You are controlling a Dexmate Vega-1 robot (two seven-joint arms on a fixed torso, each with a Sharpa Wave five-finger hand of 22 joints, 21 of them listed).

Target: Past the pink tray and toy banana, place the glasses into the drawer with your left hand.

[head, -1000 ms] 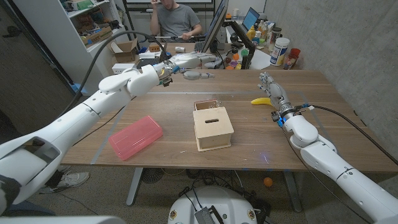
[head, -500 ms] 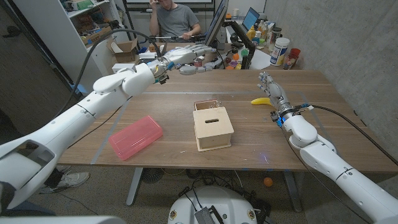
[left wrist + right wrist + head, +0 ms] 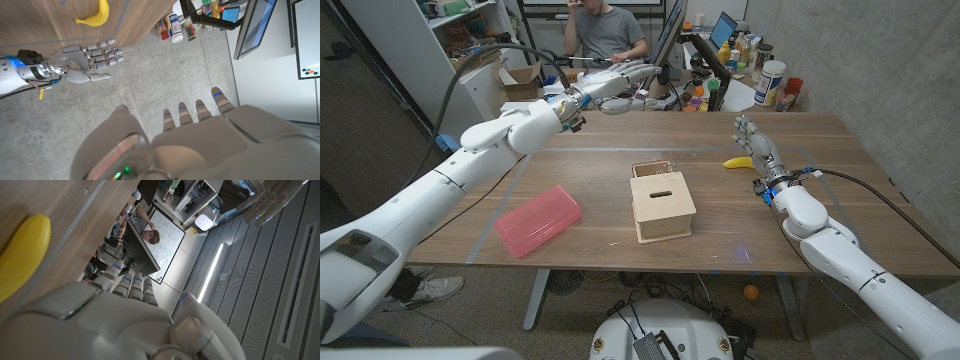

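**Left hand is up high with nothing in it**

The left hand (image 3: pixel 620 80) is up in the air over the far side of the table (image 3: pixel 840 200). Its fingers reach out straight and a little apart. The left wrist view shows the fingers (image 3: pixel 181 111) the same way, and nothing is in them.

Below the hand, and back toward the robot, is the drawer (image 3: pixel 653 168). It is pulled out from the far side of a wooden box (image 3: pixel 663 205). Something thin and shiny lies in it. I think it is the glasses (image 3: pixel 661 164), but it is too small to be sure.

Farther off, on the hand's right side, the toy banana (image 3: pixel 740 162) lies on the table. The right hand (image 3: pixel 757 143) is just beside it, a bit apart. Its fingers are out straight, and it holds nothing.

Farthest from the left hand, on the near side of the table, lies the pink tray (image 3: pixel 538 220), well apart from the box.

If those are the glasses, the putting-in step looks done. Next, the left hand could come back to its own side of the table, passing high so it does not bump the box. The drawer is open, so it may need a soft push to close. If the shiny thing is not the glasses, the hand must find them first.
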